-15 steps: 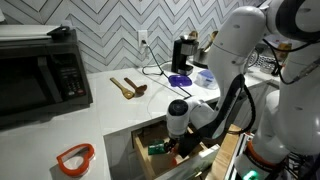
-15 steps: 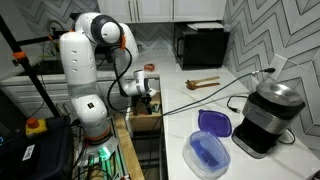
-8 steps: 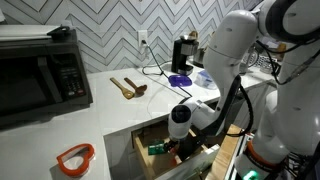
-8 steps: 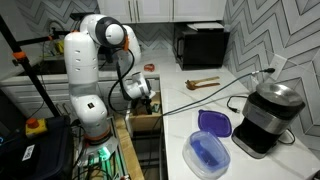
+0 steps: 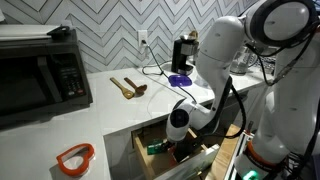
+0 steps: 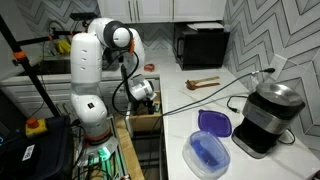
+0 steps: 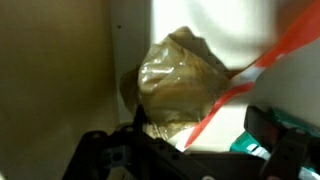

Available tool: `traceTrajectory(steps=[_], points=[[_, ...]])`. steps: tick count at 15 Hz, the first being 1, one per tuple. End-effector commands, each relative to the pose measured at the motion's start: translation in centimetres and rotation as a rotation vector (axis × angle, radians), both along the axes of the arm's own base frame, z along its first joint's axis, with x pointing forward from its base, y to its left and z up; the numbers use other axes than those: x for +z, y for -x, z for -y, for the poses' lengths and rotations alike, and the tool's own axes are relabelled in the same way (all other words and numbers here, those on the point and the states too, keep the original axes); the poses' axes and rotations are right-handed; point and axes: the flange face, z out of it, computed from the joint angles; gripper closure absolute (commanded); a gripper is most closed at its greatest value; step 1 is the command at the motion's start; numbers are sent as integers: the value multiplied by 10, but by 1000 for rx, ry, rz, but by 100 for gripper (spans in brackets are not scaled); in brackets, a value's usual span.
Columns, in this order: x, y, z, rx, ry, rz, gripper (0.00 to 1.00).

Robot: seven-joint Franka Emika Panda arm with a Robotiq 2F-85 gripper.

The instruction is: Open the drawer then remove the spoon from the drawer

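Observation:
The drawer (image 5: 148, 134) stands pulled open below the white counter, its light wood inside showing; it also shows in an exterior view (image 6: 146, 124). My gripper (image 5: 181, 150) reaches down into the drawer, as both exterior views (image 6: 142, 101) show. In the wrist view the gripper (image 7: 180, 152) has its dark fingers spread wide with nothing between them. Just ahead of the fingers lies a crumpled clear bag (image 7: 180, 75), crossed by a red strip (image 7: 250, 72). A small green item (image 7: 256, 146) lies by the right finger. The spoon shows in no view.
A pair of wooden utensils (image 5: 127, 88) lies on the counter. There are also a microwave (image 5: 40, 70), an orange-red ring (image 5: 75, 157), a coffee machine (image 6: 265, 112) and a blue-lidded container (image 6: 212, 124). The counter edge borders the drawer opening.
The arm's upper links have swung over while the wrist stays in the open drawer, shifted slightly. Nothing was taken hold of.

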Motion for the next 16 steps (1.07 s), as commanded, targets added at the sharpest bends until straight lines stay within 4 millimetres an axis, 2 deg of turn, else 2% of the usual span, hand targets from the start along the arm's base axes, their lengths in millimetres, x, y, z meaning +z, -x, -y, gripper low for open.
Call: traceTrajectory(steps=[1, 2, 6, 10, 13, 16], points=[[-14, -2, -1, -13, -4, 3, 26], [-15, -2, 0, -17, -6, 1, 30], [-14, -3, 1, -36, -12, -3, 63], [-8, -2, 4, -49, -9, -13, 91], [0, 1, 7, -65, -1, -29, 93], [11, 3, 7, -69, 11, -54, 85]])
